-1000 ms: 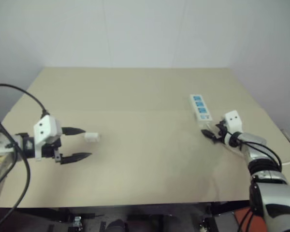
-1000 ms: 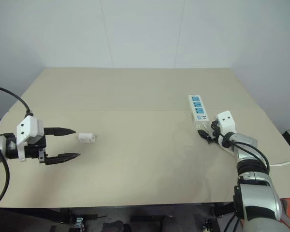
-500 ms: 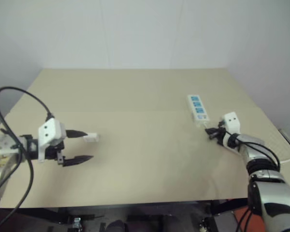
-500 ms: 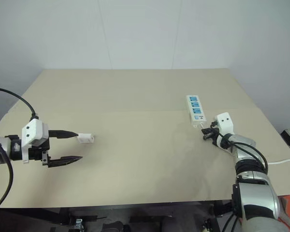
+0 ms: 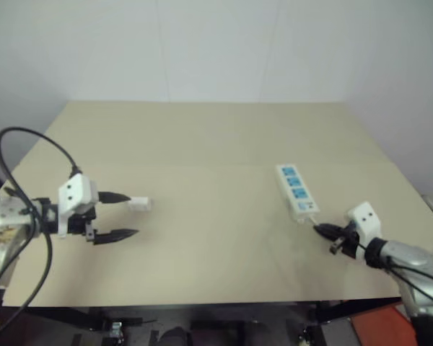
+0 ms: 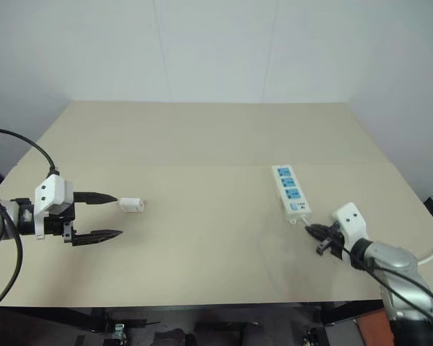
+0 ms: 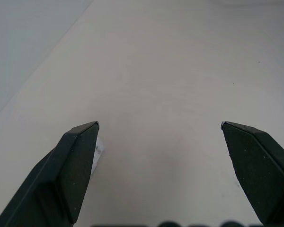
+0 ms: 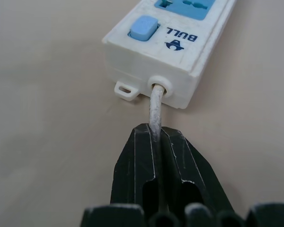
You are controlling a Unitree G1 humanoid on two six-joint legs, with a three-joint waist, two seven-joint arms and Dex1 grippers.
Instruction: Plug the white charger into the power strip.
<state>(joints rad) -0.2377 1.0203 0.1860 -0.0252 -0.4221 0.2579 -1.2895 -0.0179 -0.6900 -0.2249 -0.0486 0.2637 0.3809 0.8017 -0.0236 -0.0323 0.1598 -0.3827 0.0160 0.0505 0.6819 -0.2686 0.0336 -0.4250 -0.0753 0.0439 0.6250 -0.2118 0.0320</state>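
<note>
Strip [image 6: 291, 191] dragged nearer, tan tabletop [image 6: 209, 151].

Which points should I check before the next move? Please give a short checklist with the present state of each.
1. Right gripper shut on the cord: ok.
2. Power strip flat on the table, blue sockets up: ok.
3. Left gripper open: ok.
4. White charger between the left fingers: not ok, it lies beside the upper fingertip.
5. Charger plugged into the strip: not ok, far apart.
6. Direction of the charger's prongs: cannot tell.
</note>
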